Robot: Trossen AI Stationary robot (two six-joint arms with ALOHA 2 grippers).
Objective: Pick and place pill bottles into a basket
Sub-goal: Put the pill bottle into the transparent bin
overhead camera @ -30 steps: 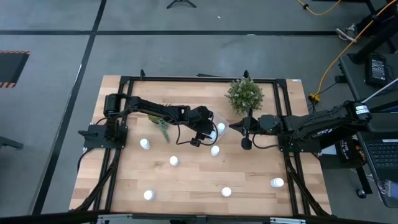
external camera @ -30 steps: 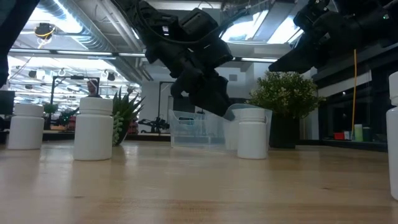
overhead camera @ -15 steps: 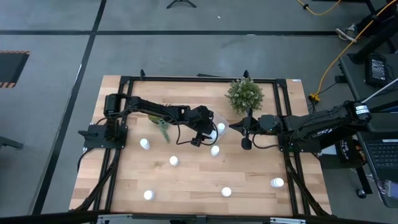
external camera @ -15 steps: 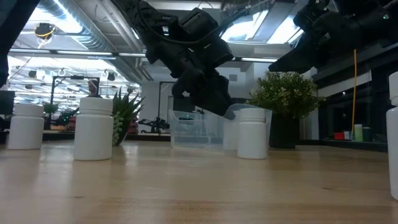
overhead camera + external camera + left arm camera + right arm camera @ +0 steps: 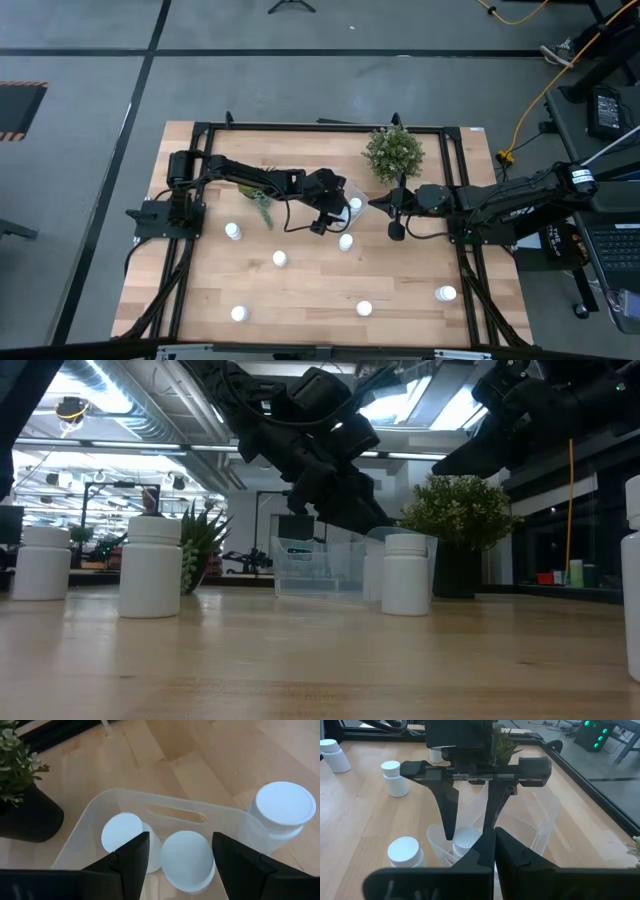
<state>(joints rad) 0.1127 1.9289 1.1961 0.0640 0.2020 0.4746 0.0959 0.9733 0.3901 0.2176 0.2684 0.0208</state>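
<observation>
**Inspector:** Pale wooden bench (image 5: 300,290) inside a black frame, grey floor around it. Any labels or writing?

**Assistant:** None readable. The pill bottles carry plain white walls and caps.

**Inspector:** Where is the basket?

**Assistant:** The basket (image 5: 150,802), a clear tub with a handle slot, sits near the bench's far edge, just beside the bushy plant (image 5: 393,152). Two bottles stand inside it (image 5: 181,860), side by side.

**Inspector:** And the left gripper?

**Assistant:** The left gripper (image 5: 180,862) hangs directly above the basket's interior. Its fingers (image 5: 132,860) stand apart, one on either side of the nearer bottle in the wrist view, and hold nothing. Whether they touch that bottle I cannot tell.

**Inspector:** Loose bottles?

**Assistant:** One bottle (image 5: 284,815) stands outside, just beside the basket's wall. Others are spread over the bench: one near the left edge (image 5: 232,231), one toward the middle (image 5: 279,259), two along the near edge (image 5: 238,314) (image 5: 363,309), and one at the near right corner (image 5: 445,294).

**Inspector:** Right arm?

**Assistant:** The right gripper (image 5: 396,231) waits to the right of the basket, near the bushy plant, fingers pressed together and empty. A spiky plant (image 5: 262,207) stands left of the basket.
</observation>
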